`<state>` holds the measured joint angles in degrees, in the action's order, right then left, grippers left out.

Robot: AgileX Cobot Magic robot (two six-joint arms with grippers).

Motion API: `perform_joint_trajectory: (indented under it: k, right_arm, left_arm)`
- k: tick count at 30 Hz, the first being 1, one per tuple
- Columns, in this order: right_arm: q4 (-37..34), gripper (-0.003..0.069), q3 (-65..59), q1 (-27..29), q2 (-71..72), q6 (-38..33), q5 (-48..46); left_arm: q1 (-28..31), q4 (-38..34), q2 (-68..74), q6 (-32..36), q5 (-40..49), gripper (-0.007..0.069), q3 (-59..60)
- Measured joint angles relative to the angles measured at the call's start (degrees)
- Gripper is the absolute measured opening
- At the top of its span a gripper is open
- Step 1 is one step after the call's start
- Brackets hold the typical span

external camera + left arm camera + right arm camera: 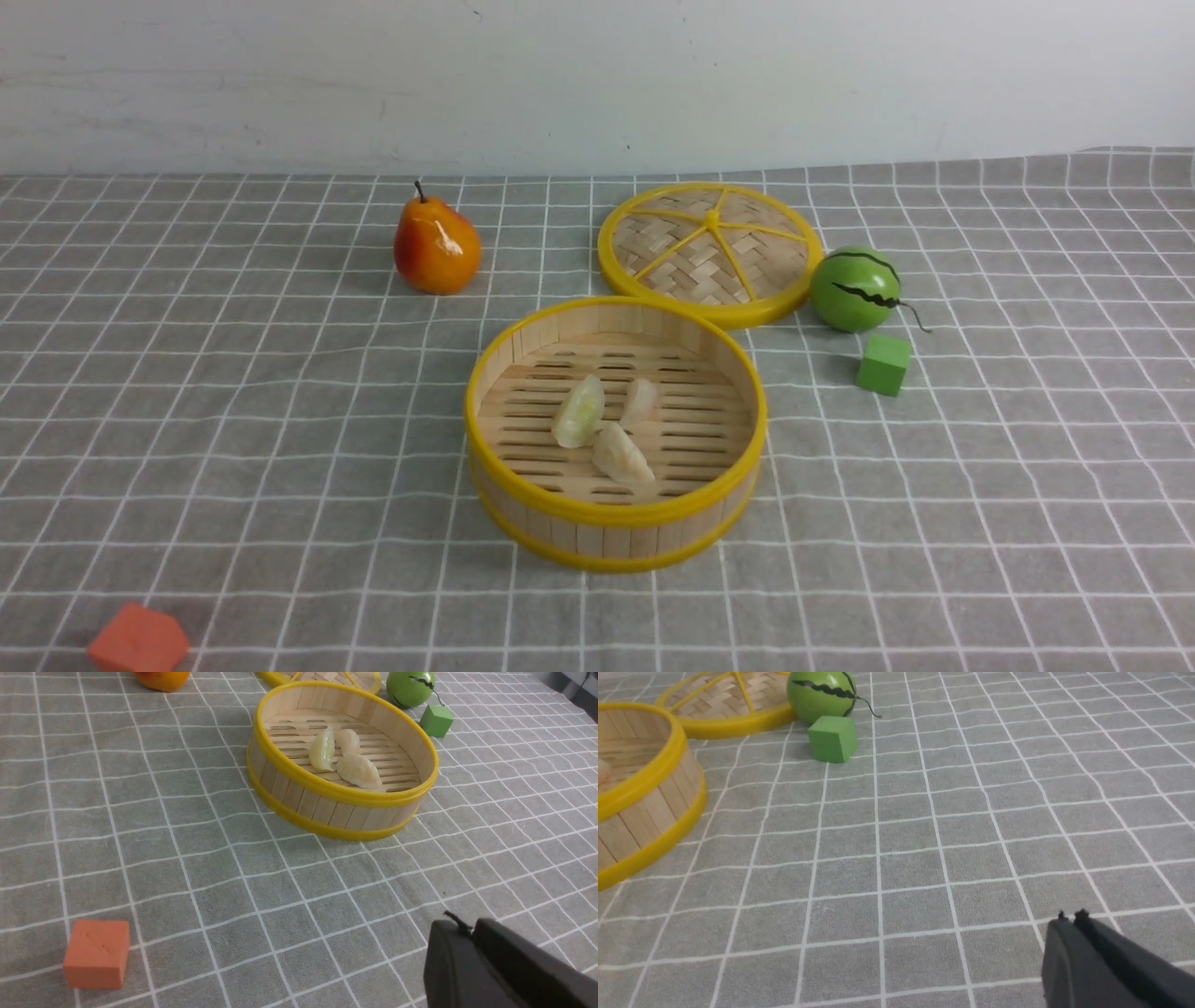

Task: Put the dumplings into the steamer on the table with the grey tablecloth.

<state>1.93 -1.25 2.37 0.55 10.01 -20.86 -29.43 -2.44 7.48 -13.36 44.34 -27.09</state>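
The bamboo steamer point(616, 518) with yellow rims stands mid-table on the grey tablecloth point(233, 420). Three dumplings lie on its slatted floor: a pale green one point(579, 412), a small cream one point(639, 400) and a larger cream one point(623, 455). In the left wrist view the same steamer point(327, 807) holds the dumplings point(357, 770). My left gripper point(468, 927) hangs well short of the steamer, jaws together with nothing between them. Over bare cloth beside the steamer point(644, 812), my right gripper point(1070, 917) is shut and empty. Neither arm shows in the front view.
The woven steamer lid point(709, 252) lies flat behind the steamer. A toy watermelon point(854, 289) and a green cube point(883, 364) sit at the right. A pear point(436, 245) stands at the back left. An orange cube point(138, 640) lies at the front left.
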Motion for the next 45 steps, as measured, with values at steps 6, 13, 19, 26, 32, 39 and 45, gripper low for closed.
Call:
perform_joint_trajectory:
  k: [6, 13, 19, 26, 32, 39, 45]
  right_arm:
    - [-0.2, -0.0008, 0.2, 0.0, 0.0, 0.0, -0.8]
    - [-0.2, -0.0003, 0.2, 0.0, 0.0, 0.0, -0.9]
    - [-0.2, 0.0, 0.2, 0.0, 0.0, 0.0, -0.9]
    - [-0.2, 0.0006, 0.2, 0.0, 0.0, 0.0, -0.9]
    - [-0.2, 0.001, 0.2, 0.0, 0.0, 0.0, -0.9]
    - [-0.2, 0.0022, 0.2, 0.0, 0.0, 0.0, -0.9]
    - [-0.2, 0.0029, 0.2, 0.0, 0.0, 0.0, -0.9]
  left_arm:
    - [0.0, 0.0, 0.0, 0.0, 0.0, 0.0053, 0.0]
    - [0.0, 0.0, 0.0, 0.0, 0.0, 0.0057, 0.0]
    - [0.0, 0.0, 0.0, 0.0, 0.0, 0.0065, 0.0]
    - [0.0, 0.0, 0.0, 0.0, 0.0, 0.0074, 0.0]
    - [0.0, 0.0, 0.0, 0.0, 0.0, 0.0076, 0.0]
    - [0.0, -0.9, 0.0, 0.0, -4.3, 0.0064, 1.6]
    - [3.2, 1.9, 0.0, 0.0, -22.2, -0.0014, 10.2]
